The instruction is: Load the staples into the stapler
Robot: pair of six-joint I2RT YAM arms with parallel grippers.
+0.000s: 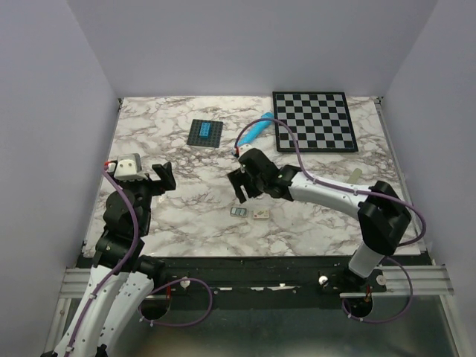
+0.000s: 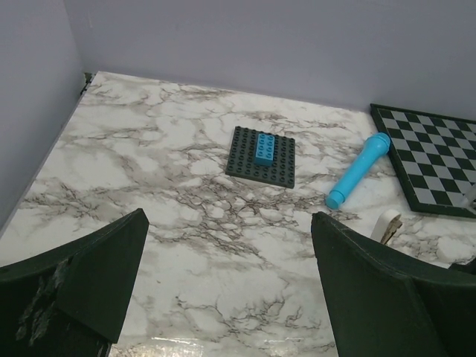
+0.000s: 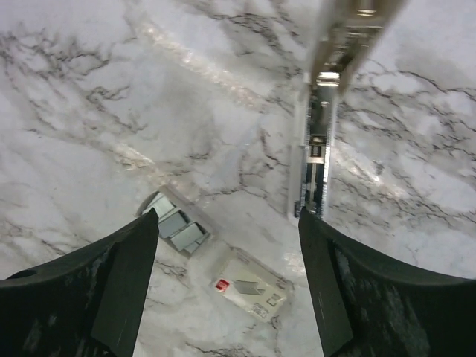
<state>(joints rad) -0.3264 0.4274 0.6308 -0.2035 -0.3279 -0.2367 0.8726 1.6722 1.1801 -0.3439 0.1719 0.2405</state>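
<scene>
Both aloft: left gripper, right gripper

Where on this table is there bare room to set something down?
The far-left corner, between the left wall and the block plate, is bare marble. So is the near-left stretch between the left gripper and the staples. It is crowded under the right gripper, where staples, small box and stapler lie close together.

The top camera looks down from high at the near edge over the whole table. The left wrist camera faces forward, sharing the chessboard with it; the right wrist camera looks steeply down, close above the staples.
</scene>
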